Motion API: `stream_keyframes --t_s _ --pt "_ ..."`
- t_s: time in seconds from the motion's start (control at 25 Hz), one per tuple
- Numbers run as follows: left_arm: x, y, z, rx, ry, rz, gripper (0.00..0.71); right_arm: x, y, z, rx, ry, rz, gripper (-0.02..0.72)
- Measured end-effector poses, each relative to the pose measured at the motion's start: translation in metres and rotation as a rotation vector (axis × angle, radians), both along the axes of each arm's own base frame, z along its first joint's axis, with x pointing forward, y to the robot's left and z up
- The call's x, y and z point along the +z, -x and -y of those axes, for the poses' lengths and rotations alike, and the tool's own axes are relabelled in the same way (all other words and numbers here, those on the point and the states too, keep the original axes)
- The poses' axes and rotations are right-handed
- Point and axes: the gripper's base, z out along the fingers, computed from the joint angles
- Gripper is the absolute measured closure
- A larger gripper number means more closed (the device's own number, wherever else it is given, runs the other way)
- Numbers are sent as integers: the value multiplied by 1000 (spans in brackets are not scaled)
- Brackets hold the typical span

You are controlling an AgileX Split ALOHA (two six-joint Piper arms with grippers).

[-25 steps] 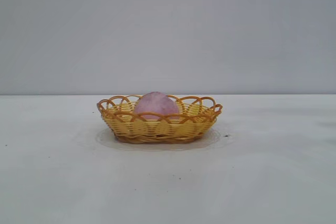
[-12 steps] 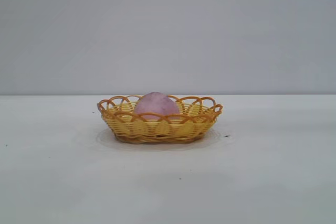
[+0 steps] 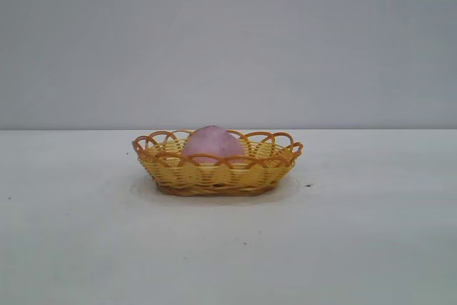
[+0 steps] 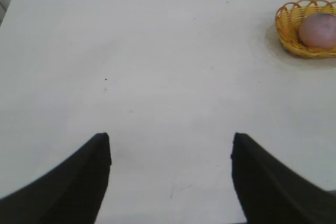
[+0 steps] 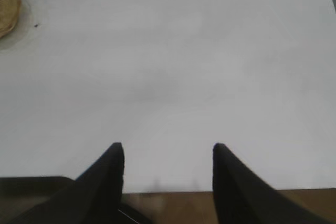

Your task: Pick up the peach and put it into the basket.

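Observation:
The pink-mauve peach (image 3: 212, 142) lies inside the yellow wicker basket (image 3: 217, 173) with an orange-brown looped rim, at the middle of the white table. In the left wrist view the basket (image 4: 290, 34) with the peach (image 4: 318, 30) in it lies far off from my left gripper (image 4: 171, 139), which is open and empty over bare table. My right gripper (image 5: 168, 148) is open and empty at the table's edge; only a sliver of the basket (image 5: 7, 8) shows in its view. Neither gripper appears in the exterior view.
The white table (image 3: 357, 233) surrounds the basket on all sides. A few small dark specks (image 3: 308, 186) lie on it. In the right wrist view the table's edge (image 5: 173, 191) has a brown floor below it.

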Motion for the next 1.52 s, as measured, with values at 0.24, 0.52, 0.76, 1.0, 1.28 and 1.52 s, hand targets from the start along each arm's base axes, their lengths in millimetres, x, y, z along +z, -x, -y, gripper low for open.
stream_keyframes --t_s 0.24,0.52,0.76,1.0,1.28,1.52 --pt "0 0 0 0 0 0 275 -22 33 -1 16 -28 184 372" --pt "0 0 0 0 0 2 275 -21 35 0 27 -30 248 372" --pt "0 0 0 0 0 2 275 -26 27 0 22 -27 279 372" --pt "0 0 0 0 0 2 275 -25 27 0 22 -28 283 372" --pt "0 0 0 0 0 2 275 -25 27 0 22 -28 285 372" --pt "0 0 0 0 0 2 275 -25 27 0 22 -28 285 372"
